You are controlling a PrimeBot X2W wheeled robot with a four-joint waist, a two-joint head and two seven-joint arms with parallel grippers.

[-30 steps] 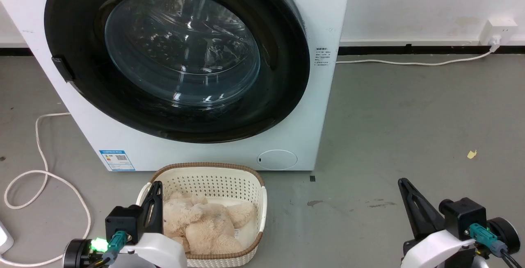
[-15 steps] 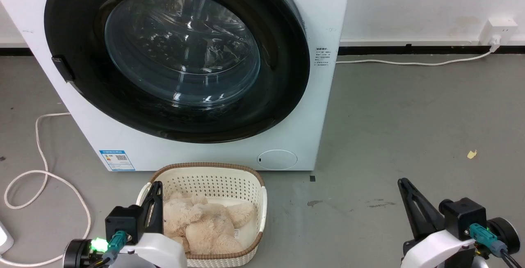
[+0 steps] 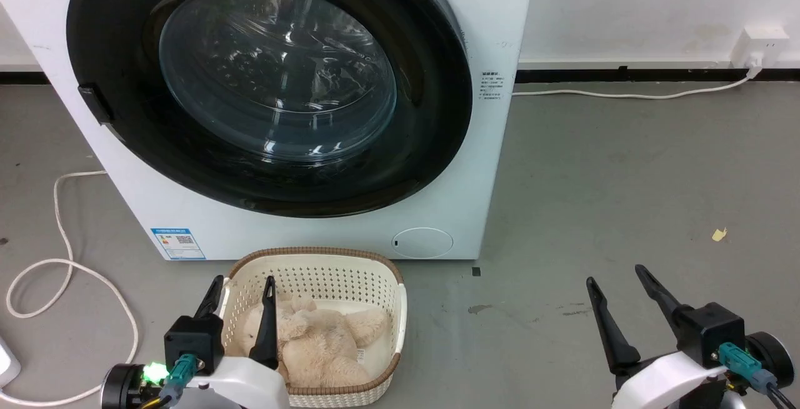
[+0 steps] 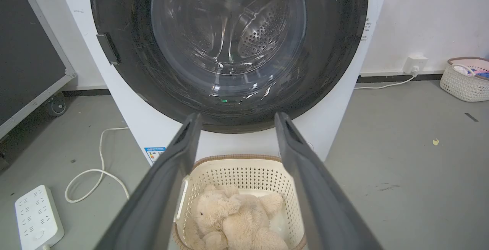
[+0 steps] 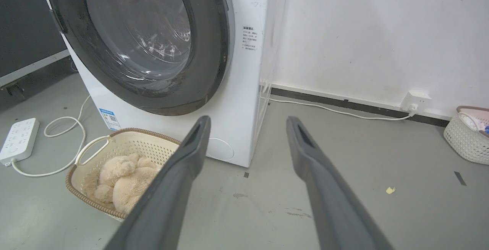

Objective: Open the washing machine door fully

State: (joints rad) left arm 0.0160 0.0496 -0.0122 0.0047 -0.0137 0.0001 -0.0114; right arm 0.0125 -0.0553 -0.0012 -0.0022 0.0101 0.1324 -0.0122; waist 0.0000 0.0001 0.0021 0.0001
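The white washing machine (image 3: 494, 27) stands ahead, and its door (image 3: 431, 115), a glossy black ring around a bulging glass bowl, lies flat against the front. A small dark tab (image 3: 94, 104) sits on the door's left rim. Through the glass the steel drum (image 4: 259, 39) shows. My left gripper (image 3: 244, 281) is open and low, over the basket, well below the door. My right gripper (image 3: 615, 276) is open over bare floor to the right of the machine. Both stand apart from the door and hold nothing. The door (image 5: 214, 51) slants to the left of the right gripper (image 5: 248, 119).
A cream basket (image 3: 387, 290) with a beige plush toy (image 3: 319, 346) sits on the floor against the machine's front. A white cable (image 3: 62, 259) and a power strip (image 4: 36, 215) lie to the left. Another basket (image 5: 466, 135) stands by the far right wall, near a wall socket (image 3: 759, 46).
Both grippers have gone from shut to open, their fingers now spread apart. The door and basket have not moved.
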